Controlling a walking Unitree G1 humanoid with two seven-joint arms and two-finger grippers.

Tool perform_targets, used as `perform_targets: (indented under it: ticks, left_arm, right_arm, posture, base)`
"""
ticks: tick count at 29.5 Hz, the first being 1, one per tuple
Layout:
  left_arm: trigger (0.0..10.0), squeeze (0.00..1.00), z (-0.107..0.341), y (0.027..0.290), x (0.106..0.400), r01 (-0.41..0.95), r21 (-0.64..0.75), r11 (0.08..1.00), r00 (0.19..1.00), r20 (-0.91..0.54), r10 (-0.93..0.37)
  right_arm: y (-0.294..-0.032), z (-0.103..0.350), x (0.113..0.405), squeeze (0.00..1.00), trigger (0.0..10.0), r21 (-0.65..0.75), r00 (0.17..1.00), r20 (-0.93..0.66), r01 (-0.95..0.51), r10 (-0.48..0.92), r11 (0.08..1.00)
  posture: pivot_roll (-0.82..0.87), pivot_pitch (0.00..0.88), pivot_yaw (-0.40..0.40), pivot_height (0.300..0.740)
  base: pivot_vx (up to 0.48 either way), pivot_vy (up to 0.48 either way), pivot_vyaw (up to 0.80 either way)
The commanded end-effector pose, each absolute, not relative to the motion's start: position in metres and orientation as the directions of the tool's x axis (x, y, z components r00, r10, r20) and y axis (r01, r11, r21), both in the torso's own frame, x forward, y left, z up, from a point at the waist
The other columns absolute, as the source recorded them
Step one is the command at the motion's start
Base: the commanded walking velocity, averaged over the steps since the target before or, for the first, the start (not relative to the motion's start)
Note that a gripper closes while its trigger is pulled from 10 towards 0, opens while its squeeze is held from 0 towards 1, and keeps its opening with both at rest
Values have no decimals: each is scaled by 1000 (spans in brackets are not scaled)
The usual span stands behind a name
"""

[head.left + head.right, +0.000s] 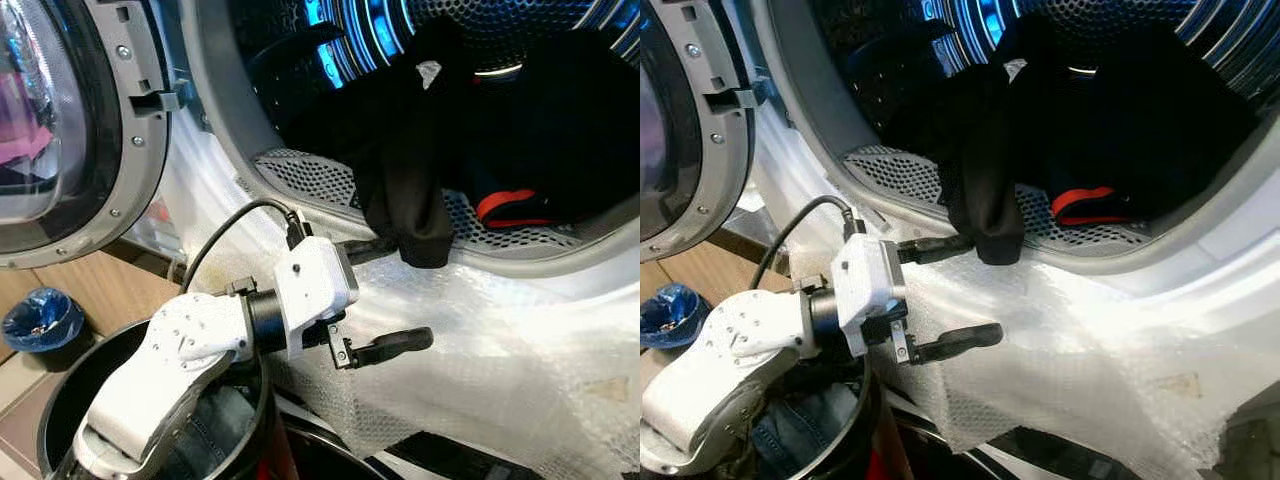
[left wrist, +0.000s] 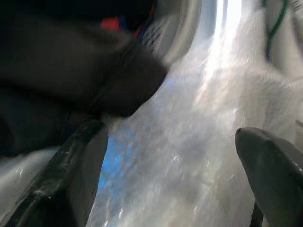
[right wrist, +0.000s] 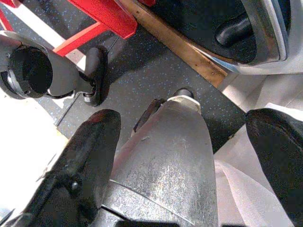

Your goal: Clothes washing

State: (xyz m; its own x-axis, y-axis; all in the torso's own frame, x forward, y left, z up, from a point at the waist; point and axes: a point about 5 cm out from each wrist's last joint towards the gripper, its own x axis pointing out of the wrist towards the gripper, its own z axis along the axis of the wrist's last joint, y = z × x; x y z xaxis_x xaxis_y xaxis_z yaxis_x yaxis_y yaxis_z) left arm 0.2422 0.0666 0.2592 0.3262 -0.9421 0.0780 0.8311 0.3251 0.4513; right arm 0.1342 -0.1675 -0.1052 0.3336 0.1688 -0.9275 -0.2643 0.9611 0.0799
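Black garment (image 1: 420,170) with red trim in perforated silver drum (image 1: 320,175).

No legible text, labels, brands, numbers or signs found. The small pale tag (image 1: 428,72) on the black garment (image 1: 405,170) in the drum (image 1: 330,180) is too small to read.

1. Blue light glows inside the drum (image 1: 520,30), above and beyond the left gripper (image 1: 385,295), and streaks its perforated wall.
2. The dark clothes (image 1: 420,150) just above that gripper read as near-black masses with little detail.
3. The bubble wrap (image 1: 500,340) under and beside the gripper is bright, almost washed out.
4. The left wrist view is soft and blurred, with white glare ahead of the fingers (image 2: 270,165).
5. The right wrist view is unevenly lit but sharp on the floor (image 3: 156,75) beyond the right gripper (image 3: 184,156), whose near fingers are out of focus.
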Motion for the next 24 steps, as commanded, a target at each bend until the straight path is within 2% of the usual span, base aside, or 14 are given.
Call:
perform_targets:
  ticks: [1, 4, 6, 12, 18, 23, 24]
  left_arm:
    - [10000, 0, 264, 66, 250, 813, 482, 326, 332, 76, -940]
    - [10000, 0, 267, 60, 257, 823, 465, 327, 318, 99, -943]
    - [10000, 0, 279, 52, 264, 832, 470, 294, 253, 150, -956]
    - [10000, 0, 295, 42, 271, 829, 502, 245, 183, 171, -968]
    - [10000, 0, 302, 40, 283, 827, 510, 238, 172, 173, -970]
    - [10000, 0, 302, 40, 281, 847, 502, 174, 126, 129, -984]
    - [10000, 0, 302, 40, 288, 826, 518, 221, 191, 112, -975]
  right_arm:
    - [-168, -114, 108, 0, 10000, 97, 240, -958, -243, 157, 965]
    - [-169, -114, 107, 0, 10000, 95, 239, -958, -243, 155, 965]
    - [-169, -114, 108, 0, 10000, 92, 240, -958, -252, 155, 963]
    - [-168, -114, 108, 0, 10000, 91, 245, -957, -247, 153, 965]
    - [-168, -115, 104, 0, 10000, 93, 238, -959, -242, 152, 966]
    - [-167, -115, 103, 0, 10000, 97, 233, -960, -237, 153, 967]
    - [-168, -115, 102, 0, 10000, 98, 229, -962, -231, 152, 968]
  posture:
    - [40, 51, -5, 740]
    - [25, 39, -1, 740]
    - [10, 29, 1, 740]
    - [-7, 23, 9, 740]
    - [-13, 27, 12, 740]
    - [-20, 40, 16, 740]
    - [-20, 40, 16, 740]
  base:
    - [0, 0, 0]
    - [0, 0, 0]
    - [0, 0, 0]
    - [0, 0, 0]
    - [0, 0, 0]
    - [0, 0, 0]
    - [0, 0, 0]
